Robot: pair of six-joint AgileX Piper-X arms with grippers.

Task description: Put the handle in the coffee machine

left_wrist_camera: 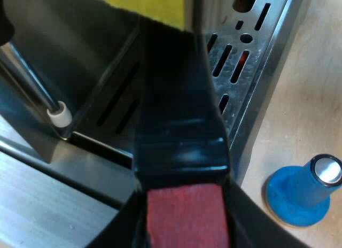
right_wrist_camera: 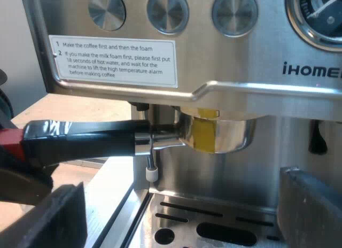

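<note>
Pretty far along I'd say: the holder (right_wrist_camera: 133, 138) has its metal basket up under the front of the espresso machine (right_wrist_camera: 256, 23), but its handle sticks out sideways, so the locking twist looks like what's left. Left end effector (left_wrist_camera: 184, 208) is clenched on the handle's red end, reaching in near the drip tray (left_wrist_camera: 251, 55), blue tamper (left_wrist_camera: 302, 192) on the desk (left_wrist_camera: 310, 98) nearby; right end effector (right_wrist_camera: 179, 210) hangs released and empty, facing the machine's front

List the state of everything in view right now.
holder, seated up under the machine front, handle out sideways, lock unclear
left hand, shut on the holder
right hand, open, empty, before the drip tray
tamper, upright on the table beside the machine
</note>
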